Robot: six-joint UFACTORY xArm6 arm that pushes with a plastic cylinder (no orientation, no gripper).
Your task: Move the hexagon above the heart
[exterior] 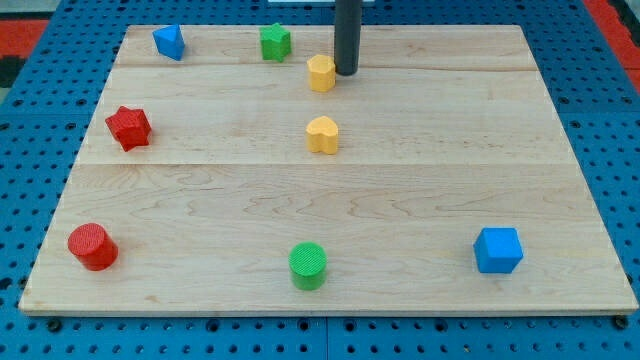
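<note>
My tip [346, 72] down on wooden board [420, 190], touching right side of yellow hexagon [321, 73]; bare rod, nothing gripped. Yellow heart [323, 134] toward view's bottom from tip, apart from hexagon. Green star [275, 41] left of tip, toward view's top

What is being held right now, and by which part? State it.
Nothing is held. My tip has no jaws; it stands just to the view's right of the yellow hexagon, above the yellow heart.
</note>
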